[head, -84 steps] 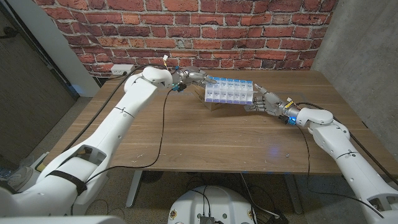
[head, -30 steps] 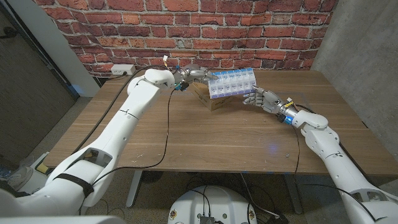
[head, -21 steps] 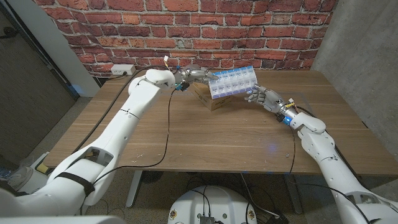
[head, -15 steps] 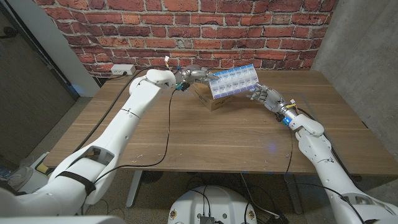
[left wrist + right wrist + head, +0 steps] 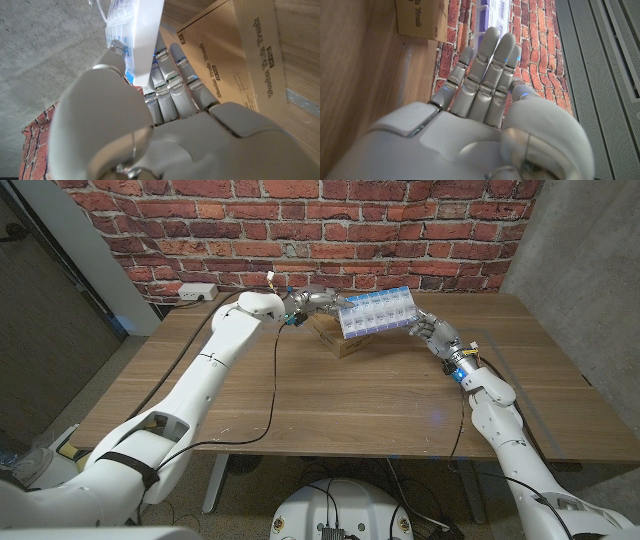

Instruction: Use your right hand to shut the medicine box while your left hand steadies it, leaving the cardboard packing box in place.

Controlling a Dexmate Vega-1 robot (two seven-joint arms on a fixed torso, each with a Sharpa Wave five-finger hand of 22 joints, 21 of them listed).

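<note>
The medicine box [image 5: 374, 312], a clear-and-purple pill organiser with rows of small compartments, hangs tilted above the cardboard packing box [image 5: 340, 341] at the table's back middle. My left hand [image 5: 318, 300] grips its left end; in the left wrist view the thumb and fingers [image 5: 172, 75] pinch the white edge of the medicine box [image 5: 140, 35], with the cardboard box [image 5: 235, 55] beside it. My right hand [image 5: 431, 329] stands by the organiser's right end, fingers straight and holding nothing. In the right wrist view its fingers [image 5: 487, 70] reach toward the medicine box [image 5: 492, 12] and the cardboard box [image 5: 420, 20].
A white power strip [image 5: 195, 290] lies at the table's back left, before the brick wall. Black cables [image 5: 270, 380] trail from my left arm across the wooden table [image 5: 300, 410]. A grey concrete wall stands to the right.
The medicine box has risen off the cardboard box and tilted up at its right end. My right hand has moved farther back alongside that end, its forearm swinging in.
</note>
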